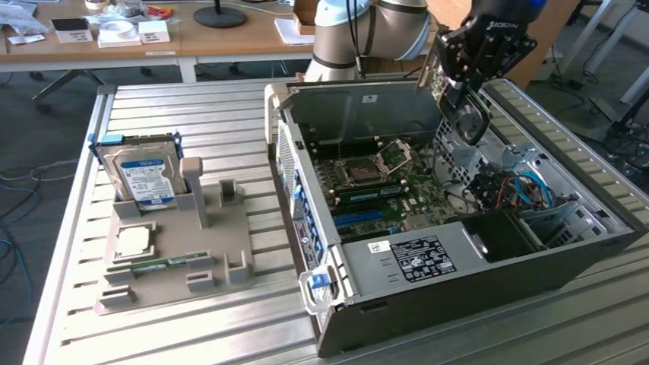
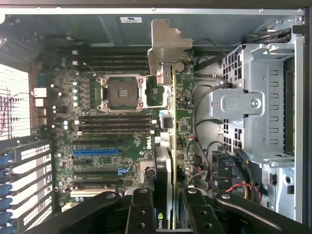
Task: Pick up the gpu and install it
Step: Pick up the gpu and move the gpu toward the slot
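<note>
The gpu hangs edge-down from the pincer. Its black face with the round fan is turned sideways and its silver bracket sits at the end farthest from the grip, an attitude that suits pressing the card's lower edge into a slot rather than laying it flat. The pincer is clamped on the card's thin body, a finger on each face, so the card should not swing. Directly below the pincer is the motherboard inside the open computer case, which lies on its side so the slots face up. The card is above the board, not yet seated. Well away from the pincer, the grey holder carries the hard drive, upright, and the memory stick, standing on its long edge.
</note>
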Robot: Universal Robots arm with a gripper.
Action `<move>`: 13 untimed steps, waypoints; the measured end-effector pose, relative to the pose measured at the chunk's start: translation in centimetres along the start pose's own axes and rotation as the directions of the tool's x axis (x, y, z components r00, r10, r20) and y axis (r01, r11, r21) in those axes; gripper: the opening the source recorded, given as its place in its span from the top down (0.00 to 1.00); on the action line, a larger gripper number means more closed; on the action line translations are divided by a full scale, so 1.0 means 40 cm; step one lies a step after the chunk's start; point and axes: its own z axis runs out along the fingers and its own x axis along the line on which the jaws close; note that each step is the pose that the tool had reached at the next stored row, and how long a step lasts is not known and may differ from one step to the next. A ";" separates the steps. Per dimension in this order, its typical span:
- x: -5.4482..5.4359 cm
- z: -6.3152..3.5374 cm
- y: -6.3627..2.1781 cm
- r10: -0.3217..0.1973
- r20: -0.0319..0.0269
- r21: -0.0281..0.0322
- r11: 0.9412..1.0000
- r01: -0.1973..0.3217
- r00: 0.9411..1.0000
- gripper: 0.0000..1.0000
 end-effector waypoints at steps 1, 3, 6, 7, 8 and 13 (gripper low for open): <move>-0.004 0.000 0.000 0.000 0.000 0.000 1.000 0.000 1.000 0.73; -0.010 0.000 0.000 0.000 0.000 0.000 1.000 0.000 1.000 0.73; -0.022 0.001 0.001 0.000 0.000 0.000 1.000 0.000 1.000 0.73; -0.026 0.001 0.001 0.000 0.000 0.000 1.000 0.000 1.000 0.73; -0.030 0.001 0.001 0.000 0.000 0.000 1.000 0.000 1.000 0.73; -0.041 0.001 0.002 0.000 0.000 0.000 1.000 0.000 1.000 0.73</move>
